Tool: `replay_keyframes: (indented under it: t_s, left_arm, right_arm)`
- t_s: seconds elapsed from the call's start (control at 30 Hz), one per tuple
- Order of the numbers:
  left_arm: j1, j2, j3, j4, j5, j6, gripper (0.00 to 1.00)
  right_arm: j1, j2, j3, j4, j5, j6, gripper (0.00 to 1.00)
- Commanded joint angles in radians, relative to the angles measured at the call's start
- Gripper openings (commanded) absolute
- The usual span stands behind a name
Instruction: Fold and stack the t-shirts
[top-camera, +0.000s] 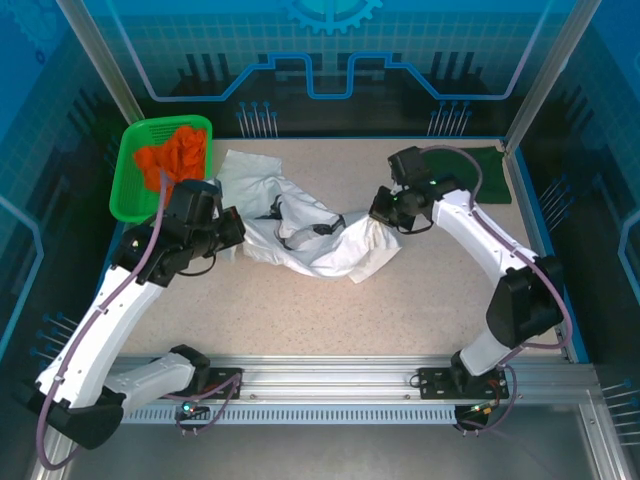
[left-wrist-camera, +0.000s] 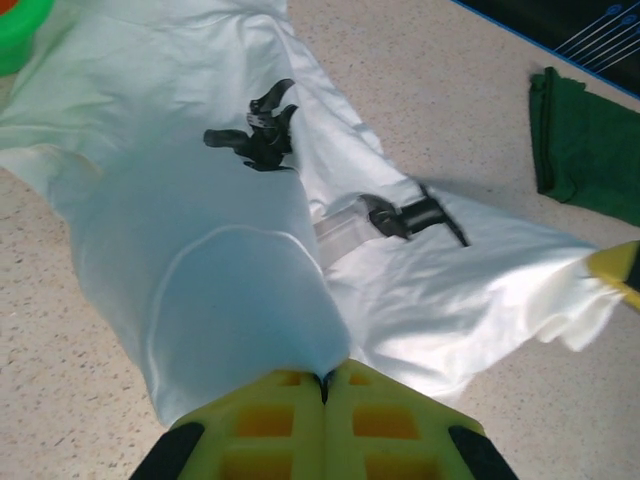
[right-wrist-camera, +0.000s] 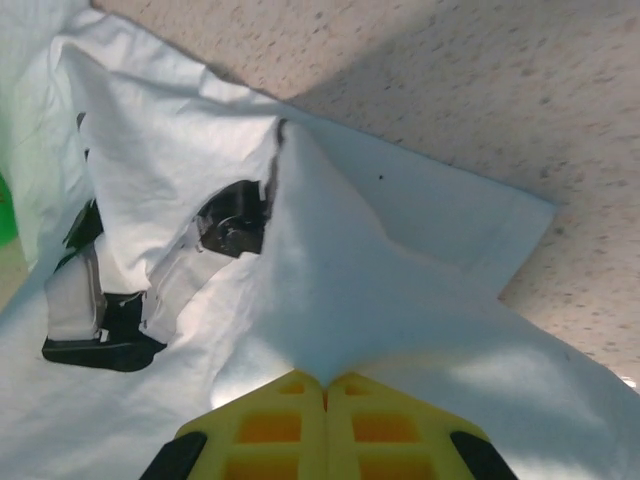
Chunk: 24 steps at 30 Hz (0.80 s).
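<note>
Left gripper, right gripper both clamped on crumpled white cloth t-shirt; you pull apart evenly to flatten it.

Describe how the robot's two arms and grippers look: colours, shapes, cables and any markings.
Both the left arm and right arm have smooth white link shells with black joint housings, and a greyish-purple cable runs along each. The left gripper and right gripper have yellow fingers moulded with square recesses, flanked by black parts. No markings are legible.
</note>
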<state>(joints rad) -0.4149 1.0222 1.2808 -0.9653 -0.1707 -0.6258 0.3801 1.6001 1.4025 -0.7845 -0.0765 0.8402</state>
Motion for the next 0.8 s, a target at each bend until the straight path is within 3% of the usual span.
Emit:
replay_keyframes:
  t_s: [0.0, 0.2, 0.4, 0.57, 0.67, 0.77]
  left_arm:
    - [0.008, -0.056, -0.054, -0.087, -0.067, 0.023, 0.0]
    - [0.009, -0.132, -0.075, -0.108, -0.113, 0.042, 0.0]
    - [0.008, -0.042, -0.02, 0.067, 0.022, 0.049, 0.0]
    - [0.009, 0.01, 0.045, 0.138, 0.045, 0.123, 0.0]
    - [0.008, -0.016, 0.036, 0.08, 0.023, 0.18, 0.0]
    - [0.009, -0.093, -0.036, 0.007, -0.027, 0.2, 0.0]
  right_arm:
    - [-0.042, 0.055, -0.037, -0.145, 0.043, -0.033, 0.01]
    - [-0.065, -0.074, -0.08, -0.048, 0.044, -0.056, 0.0]
    - [-0.161, 0.017, 0.228, -0.154, -0.012, -0.14, 0.0]
    - [-0.168, 0.042, 0.422, -0.226, -0.046, -0.194, 0.0]
    - [-0.122, -0.032, 0.306, -0.221, -0.087, -0.189, 0.05]
    - [-0.046, -0.127, 0.036, -0.192, -0.097, -0.154, 0.1]
